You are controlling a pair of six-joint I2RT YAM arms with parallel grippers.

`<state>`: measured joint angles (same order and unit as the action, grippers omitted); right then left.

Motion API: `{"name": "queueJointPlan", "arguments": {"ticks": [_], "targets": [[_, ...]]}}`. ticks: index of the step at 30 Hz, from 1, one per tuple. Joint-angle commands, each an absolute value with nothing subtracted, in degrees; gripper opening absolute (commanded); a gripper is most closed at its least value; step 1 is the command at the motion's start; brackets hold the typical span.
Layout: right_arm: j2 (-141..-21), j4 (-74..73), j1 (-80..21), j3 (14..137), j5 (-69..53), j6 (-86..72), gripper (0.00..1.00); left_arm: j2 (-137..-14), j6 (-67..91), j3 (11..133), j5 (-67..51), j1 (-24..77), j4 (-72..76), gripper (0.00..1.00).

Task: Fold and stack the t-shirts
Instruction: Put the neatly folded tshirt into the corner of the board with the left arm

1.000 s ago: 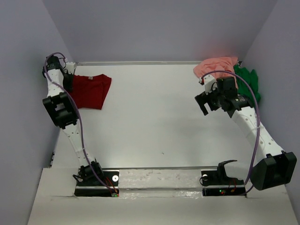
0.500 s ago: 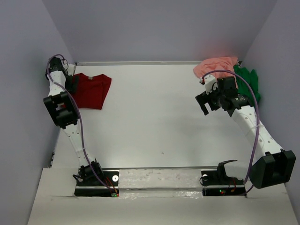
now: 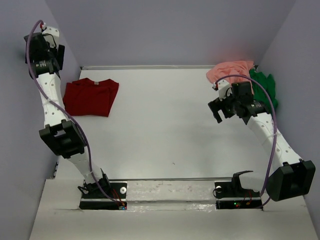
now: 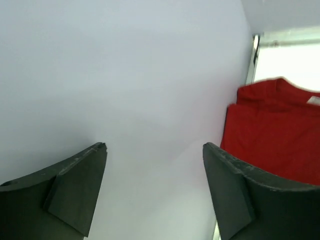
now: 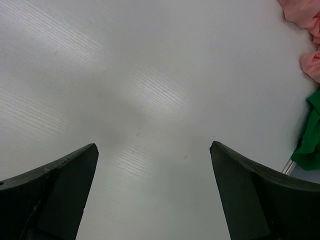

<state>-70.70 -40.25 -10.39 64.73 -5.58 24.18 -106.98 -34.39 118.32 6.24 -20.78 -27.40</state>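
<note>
While the dark red t-shirt (image 3: 92, 97) lies flat in a compact, roughly square shape at the far left of the tabletop (image 3: 165, 125), the left end effector (image 4: 155, 146) hangs high above that corner. It is close against the left wall (image 4: 125, 75), and its fingers are spread wide with nothing between them. In the left wrist view the pale wall fills most of the picture, and the red cloth shows only at the right edge, partly behind the right finger.

The right end effector (image 5: 153, 145) hovers over bare tabletop on the right side, its fingers likewise wide apart and holding nothing. Just beyond it, in the far right corner, the salmon pink t-shirt (image 3: 230, 71) sits in a crumpled heap. The bright green t-shirt (image 3: 263, 87) is bunched beside it against the right wall (image 3: 300, 75); the two cloths touch. From above, the right arm's forearm and its purple cable (image 3: 273, 125) cross in front of the green cloth and hide part of it. The right wrist view catches only slivers of pink and green at its right edge.

Between the red shirt and the pink and green pair stretches a wide span of white tabletop. The two arm bases (image 3: 102, 190) sit at the near edge.
</note>
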Motion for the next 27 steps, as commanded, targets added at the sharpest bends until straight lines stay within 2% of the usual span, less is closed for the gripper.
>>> {"name": "queueJointPlan", "arguments": {"ticks": [1, 4, 5, 6, 7, 8, 16, 17, 18, 21, 24, 27], "targets": [[-69.61, -38.85, -9.93, 65.65, -6.68, 24.08, 1.0, -103.18, -35.16, 112.51, 1.51, -21.45, -24.78, 0.85], [-70.05, -39.02, -9.93, 65.48, -6.5, 24.17, 0.81, -104.67, -32.26, 107.42, -4.2, -21.45, -25.93, 0.54], [-70.14, -39.11, -9.93, 65.3, -6.33, 24.17, 0.76, -105.2, -31.82, 106.71, -4.57, -21.45, -25.93, 0.34], [-70.22, -39.02, -9.93, 65.13, -6.24, 24.26, 0.71, -105.81, -31.47, 106.09, -5.27, -21.45, -25.84, 0.24], [-70.49, -39.02, -9.93, 65.04, -6.07, 24.26, 0.65, -107.04, -29.99, 105.13, -5.88, -21.45, -25.58, 0.05], [-70.66, -38.94, -9.93, 64.95, -6.06, 24.17, 0.63, -107.57, -29.54, 104.68, -5.89, -21.45, -24.79, 0.0], [-73.65, -39.02, -9.93, 65.13, -5.98, 24.34, 0.52, -112.85, -26.81, 104.41, -4.49, -21.45, -20.4, 0.0], [-74.0, -39.02, -9.93, 65.21, -5.63, 24.43, 0.49, -113.29, -26.72, 104.33, -4.05, -21.45, -19.87, 0.0], [-74.87, -39.11, -9.93, 65.3, -4.93, 24.43, 0.41, -114.25, -26.63, 104.24, -3.09, -21.45, -18.91, 0.0], [-76.72, -39.29, -9.93, 65.74, -5.27, 24.35, 0.32, -116.09, -26.46, 104.15, -1.67, -21.45, -17.5, 0.0], [-78.13, -39.81, -9.93, 66.44, -5.62, 24.43, 0.28, -117.68, -25.93, 104.41, 1.48, -21.45, -16.7, 0.0], [-79.1, -40.34, -9.93, 67.06, -5.8, 24.35, 0.18, -118.47, -25.4, 103.89, 1.32, -21.45, -15.39, 0.0]]}}
